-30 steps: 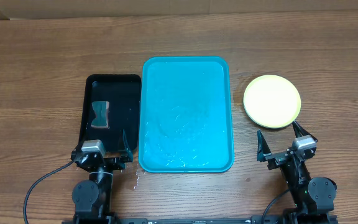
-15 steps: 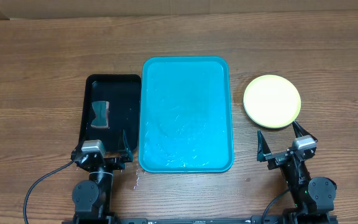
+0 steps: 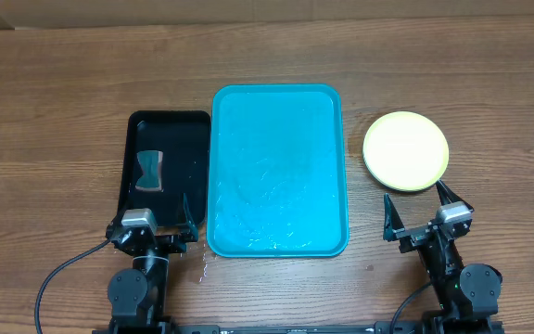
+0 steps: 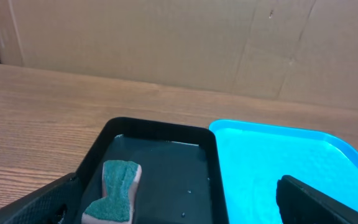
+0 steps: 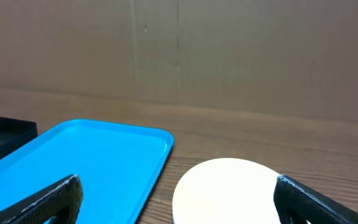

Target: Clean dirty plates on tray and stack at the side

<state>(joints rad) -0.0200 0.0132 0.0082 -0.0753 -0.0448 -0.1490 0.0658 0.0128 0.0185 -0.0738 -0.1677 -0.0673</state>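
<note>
The turquoise tray [image 3: 278, 90] lies in the middle of the table, bare and with a wet sheen; no plate lies on it. A pale yellow-green plate [image 3: 405, 150] rests on the wood to its right; I cannot tell whether other plates lie under it. My right gripper [image 3: 414, 195] stands open just in front of that plate [image 5: 229, 186], touching nothing. Open as well, my left gripper [image 3: 151, 215] sits at the near end of the black tray. Both wrist views show wide jaws with nothing between them: left gripper [image 4: 179, 202], right gripper [image 5: 182, 199].
A smaller black tray [image 3: 167, 123] lies against the turquoise tray's left side, with a green-topped sponge [image 3: 149, 169] in it. The left wrist view shows the sponge [image 4: 117, 190] close ahead. A cardboard wall stands behind the table.
</note>
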